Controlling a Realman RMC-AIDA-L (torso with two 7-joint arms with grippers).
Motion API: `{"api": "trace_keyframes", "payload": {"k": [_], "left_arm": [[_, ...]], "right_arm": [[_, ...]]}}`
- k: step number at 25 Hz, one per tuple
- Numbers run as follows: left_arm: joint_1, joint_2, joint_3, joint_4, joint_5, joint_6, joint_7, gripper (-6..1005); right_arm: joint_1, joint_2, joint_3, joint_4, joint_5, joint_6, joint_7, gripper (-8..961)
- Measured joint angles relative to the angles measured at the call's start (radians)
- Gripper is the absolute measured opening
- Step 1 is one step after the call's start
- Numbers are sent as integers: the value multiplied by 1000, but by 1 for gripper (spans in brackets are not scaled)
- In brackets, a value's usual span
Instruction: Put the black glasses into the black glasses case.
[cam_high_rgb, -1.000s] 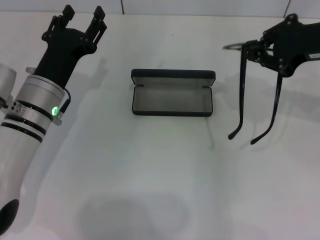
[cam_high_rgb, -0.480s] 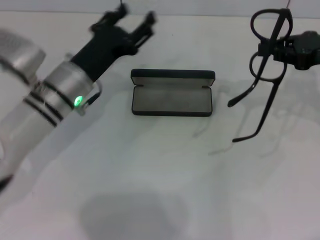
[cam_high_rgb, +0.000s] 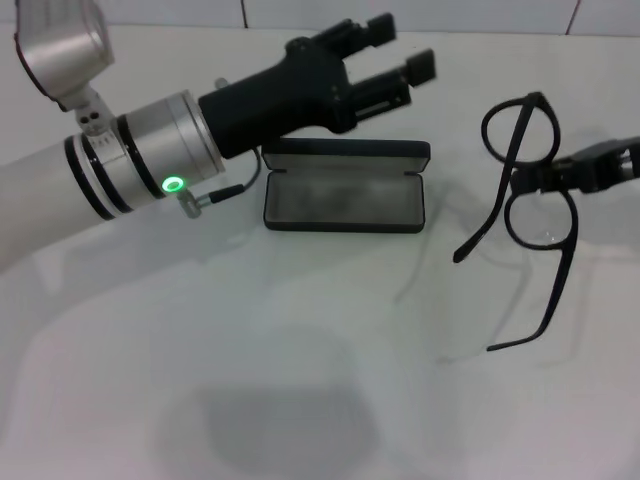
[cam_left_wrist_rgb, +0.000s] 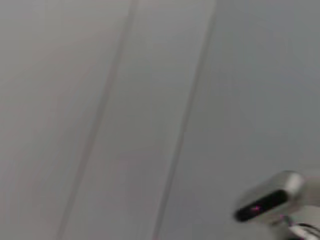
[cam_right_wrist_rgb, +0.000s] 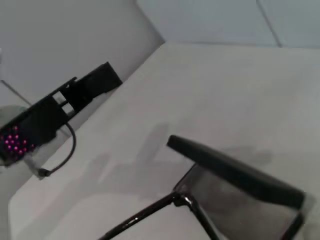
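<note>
The case lies open on the white surface, lid raised at the far side. Its grey-lined tray holds nothing. In the right wrist view the case shows lid edge-on, with the grey lining below it.

The glasses hang in the air to the right of the case, well apart from it and clear of the surface. They are turned so one lens sits above the other, and both temples are unfolded, slanting down and toward the case side. The right hand reaches in from the right edge and grips the frame at the bridge between the lenses, closed on it. In the right wrist view one temple and its hinge cross in front of the case.

The left hand hovers high above the table, well clear of the case, pointing to the right. Its two fingers stand apart with a clear gap, holding nothing. The same hand shows in the right wrist view, beyond the case. The left wrist view shows a pale blurred wall, with part of a silver device at the lower right corner.
</note>
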Motion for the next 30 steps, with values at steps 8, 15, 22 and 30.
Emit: {"api": "trace_keyframes", "payload": {"k": [8, 15, 22, 30], "left_arm": [[-53, -12, 0, 3, 156, 134, -12, 757], [-110, -26, 0, 1, 257, 162, -26, 757], [-144, -39, 0, -11, 286, 111, -85, 757], [-163, -39, 1, -20, 322, 70, -149, 757]], "right_arm": [[-7, 19, 33, 2, 12, -7, 28, 110], [-1, 36, 31, -5, 14, 0, 21, 109], [1, 64, 29, -41, 14, 4, 5, 109], [-6, 89, 35, -94, 14, 4, -55, 108]]}}
